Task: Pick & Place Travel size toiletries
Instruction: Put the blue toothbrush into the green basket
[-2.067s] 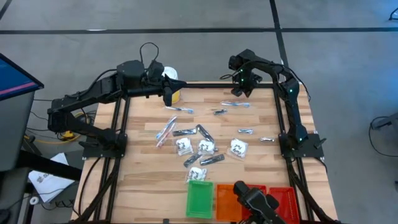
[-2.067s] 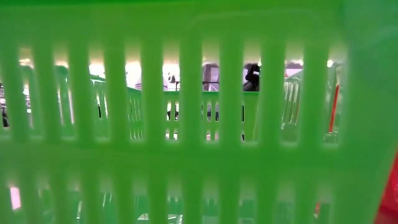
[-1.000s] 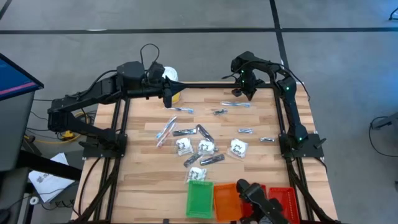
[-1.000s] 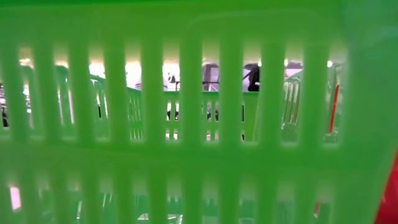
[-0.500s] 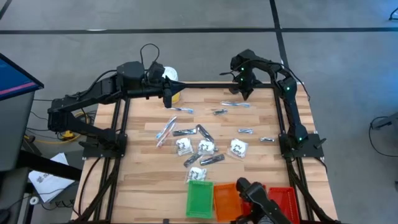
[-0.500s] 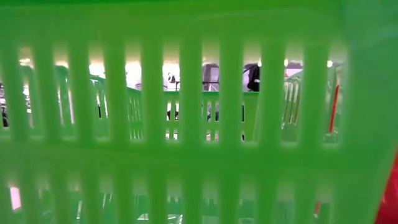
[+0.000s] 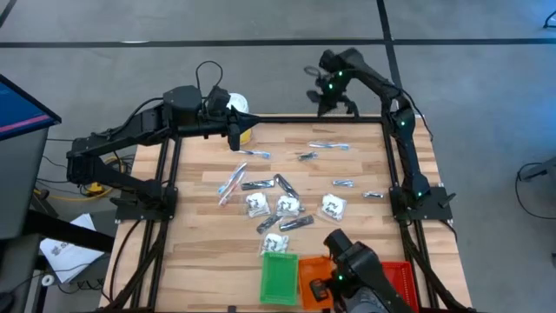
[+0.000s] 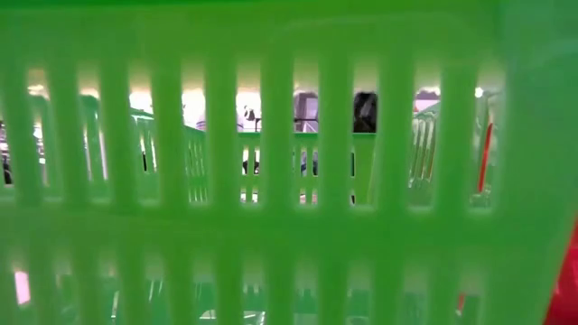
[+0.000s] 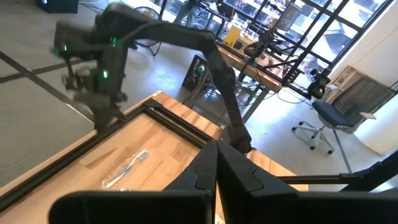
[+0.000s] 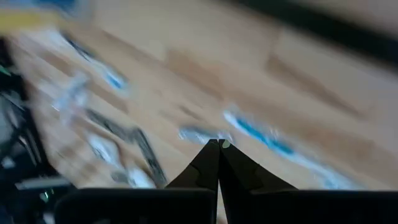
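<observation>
The travel size toiletries [image 7: 282,204] are lying scattered over the desk's [image 7: 200,248] middle. The right gripper [image 7: 333,103] is hanging above the far edge, the left gripper [image 7: 236,132] near the far left corner, both with fingers together, holding nothing.

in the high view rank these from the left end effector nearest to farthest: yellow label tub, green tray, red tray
From the left end effector, shut, at the table's far left:
1. Yellow label tub, right beside it at the far edge.
2. Green tray, at the near edge.
3. Red tray, near edge, farther right.
</observation>
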`<state>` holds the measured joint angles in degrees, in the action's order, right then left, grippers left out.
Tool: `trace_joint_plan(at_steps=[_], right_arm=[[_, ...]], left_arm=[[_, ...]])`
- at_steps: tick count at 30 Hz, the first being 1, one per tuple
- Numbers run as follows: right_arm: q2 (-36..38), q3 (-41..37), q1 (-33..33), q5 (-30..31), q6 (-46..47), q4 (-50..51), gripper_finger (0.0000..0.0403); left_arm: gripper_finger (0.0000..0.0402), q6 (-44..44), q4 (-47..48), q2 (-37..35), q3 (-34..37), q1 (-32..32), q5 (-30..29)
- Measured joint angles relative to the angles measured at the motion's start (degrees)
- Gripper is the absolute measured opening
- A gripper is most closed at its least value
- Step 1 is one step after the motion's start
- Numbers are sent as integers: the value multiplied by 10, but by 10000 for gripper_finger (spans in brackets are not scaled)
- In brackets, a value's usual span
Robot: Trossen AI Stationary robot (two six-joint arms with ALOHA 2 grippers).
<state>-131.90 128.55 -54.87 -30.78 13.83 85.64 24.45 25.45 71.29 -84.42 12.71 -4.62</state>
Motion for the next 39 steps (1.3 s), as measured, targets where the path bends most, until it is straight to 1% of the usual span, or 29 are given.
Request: trace_joint_plan(at_steps=[4, 7, 9, 10, 13, 17, 20, 25, 28, 32, 35, 39], right_arm=[[2, 66, 5, 0, -2, -4, 0], [30, 49, 9, -23, -13, 11, 0], [49, 49, 15, -15, -35, 38, 0], [61, 49, 16, -1, -40, 48, 0], [107, 49, 23, 34, -28, 43, 0], [184, 50, 29, 59, -4, 43, 0], [240, 50, 29, 74, 11, 44, 0], [340, 50, 24, 77, 27, 44, 0], [386, 50, 20, 83, 37, 44, 0], [431, 50, 17, 81, 42, 44, 0], [453, 50, 16, 72, 38, 44, 0], [472, 50, 16, 45, 30, 44, 0]], left_arm=[[0, -16, -3, 0, 3, 0, -9], [0, -38, -2, 0, 29, 9, -40], [0, -38, -1, 3, 52, 27, -41], [0, -32, -11, 11, 63, 38, -34], [0, -28, -32, 52, 82, 71, 27], [0, -30, -71, 156, 64, 91, 124], [0, -27, -86, 256, 10, 94, 166], [0, -12, -81, 422, -144, 90, 202], [0, 23, -62, 498, -242, 89, 199], [0, 81, -23, 583, -358, 99, 159], [0, 151, -5, 641, -412, 109, 155], [0, 259, -18, 698, -449, 111, 155]])
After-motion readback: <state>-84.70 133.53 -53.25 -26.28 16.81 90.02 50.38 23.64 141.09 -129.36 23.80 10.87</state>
